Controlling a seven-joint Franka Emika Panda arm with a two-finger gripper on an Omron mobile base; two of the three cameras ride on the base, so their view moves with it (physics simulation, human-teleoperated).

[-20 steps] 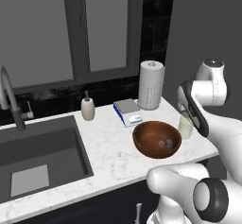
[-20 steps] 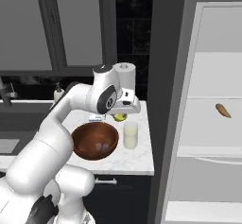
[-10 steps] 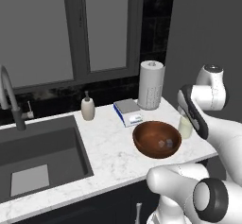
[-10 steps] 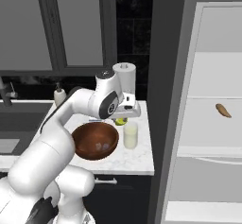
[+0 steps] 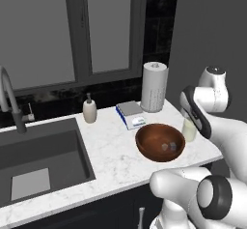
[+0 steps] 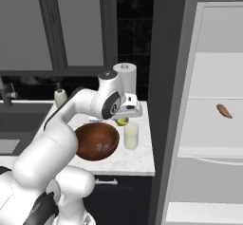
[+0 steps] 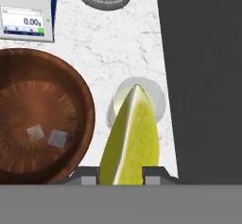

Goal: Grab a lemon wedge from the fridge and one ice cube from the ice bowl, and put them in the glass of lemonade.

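Observation:
My gripper (image 7: 120, 175) is shut on the yellow-green lemon wedge (image 7: 132, 138), whose tip hangs right above the glass of lemonade (image 7: 159, 104) on the marble counter. From the right base view, the gripper (image 6: 124, 119) holds the lemon wedge (image 6: 122, 121) just above and behind the glass (image 6: 131, 136). The reddish-brown ice bowl (image 7: 42, 119) sits beside the glass with two ice cubes (image 7: 57, 138) in it. The bowl (image 5: 160, 142) and glass (image 5: 189, 130) also show at the counter's right end, the glass partly behind my arm. The fridge (image 6: 213, 96) stands open at right.
A paper towel roll (image 5: 154, 87), a small scale (image 5: 131, 113) and a soap bottle (image 5: 89, 110) stand behind the bowl. The sink (image 5: 38, 160) and faucet (image 5: 10, 97) lie to the left. An orange-brown item (image 6: 224, 110) lies on a fridge shelf. The counter edge runs just right of the glass.
The gripper with the lemon wedge has shifted slightly right and down toward the glass. Bowl, glass and the rest have stayed put.

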